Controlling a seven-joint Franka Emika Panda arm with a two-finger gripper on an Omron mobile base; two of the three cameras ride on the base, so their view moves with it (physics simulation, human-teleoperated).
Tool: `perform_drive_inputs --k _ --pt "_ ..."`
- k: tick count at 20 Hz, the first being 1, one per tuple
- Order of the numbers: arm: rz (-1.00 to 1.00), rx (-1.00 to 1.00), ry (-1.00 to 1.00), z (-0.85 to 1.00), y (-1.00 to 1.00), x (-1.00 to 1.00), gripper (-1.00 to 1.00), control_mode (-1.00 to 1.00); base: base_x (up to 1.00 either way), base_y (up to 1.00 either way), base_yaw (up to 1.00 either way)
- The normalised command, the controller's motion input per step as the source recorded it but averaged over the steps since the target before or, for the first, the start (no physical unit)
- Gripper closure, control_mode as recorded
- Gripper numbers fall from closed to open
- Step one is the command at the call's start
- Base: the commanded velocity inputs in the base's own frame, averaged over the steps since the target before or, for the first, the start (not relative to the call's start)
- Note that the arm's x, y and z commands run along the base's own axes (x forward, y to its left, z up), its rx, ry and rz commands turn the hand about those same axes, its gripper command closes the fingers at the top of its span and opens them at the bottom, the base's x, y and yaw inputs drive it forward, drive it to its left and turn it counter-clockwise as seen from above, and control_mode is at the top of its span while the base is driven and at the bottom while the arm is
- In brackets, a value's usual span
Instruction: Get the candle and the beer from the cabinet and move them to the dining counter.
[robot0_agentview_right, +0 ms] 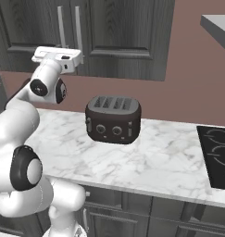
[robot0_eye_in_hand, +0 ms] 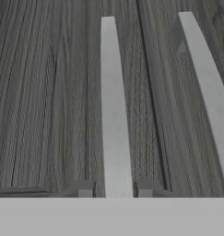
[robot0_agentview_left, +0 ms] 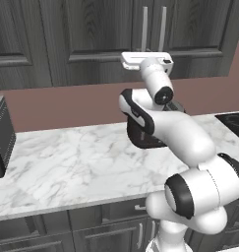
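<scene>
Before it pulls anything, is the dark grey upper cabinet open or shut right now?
Shut. The dark grey wood-grain cabinet doors lie flush, and the hand is open around the left of its two silver bar handles.

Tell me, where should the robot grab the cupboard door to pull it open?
Best by the long silver bar handle, near its lower end, coming straight at the cabinet door from the front. The bar is thin, upright and stands off the flat wood, so a finger fits on each side. The gripper is open around the handle there now.
</scene>
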Motion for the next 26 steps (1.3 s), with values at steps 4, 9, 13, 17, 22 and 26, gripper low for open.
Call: perform_drive_inputs --k 4,9,13,17,22,26 --pt "0.00 0.00 0.00 0.06 0.04 -0.11 1.00 -1.00 0.00 0.00 0.00" --pt "0.09 0.00 0.00 0.07 0.22 -0.27 1.00 -1.00 0.00 0.00 0.00" --pt "0.14 -0.01 0.00 0.05 0.46 -0.48 1.00 -1.00 0.00 0.00 0.00" --pt "0.18 -0.02 0.00 0.01 0.54 -0.61 1.00 -1.00 0.00 0.00 0.00" --pt "0.18 -0.01 0.00 0.01 0.54 -0.58 1.00 -1.00 0.00 0.00 0.00" --pt "0.20 -0.02 0.00 0.00 0.54 -0.68 1.00 -1.00 0.00 0.00 0.00"
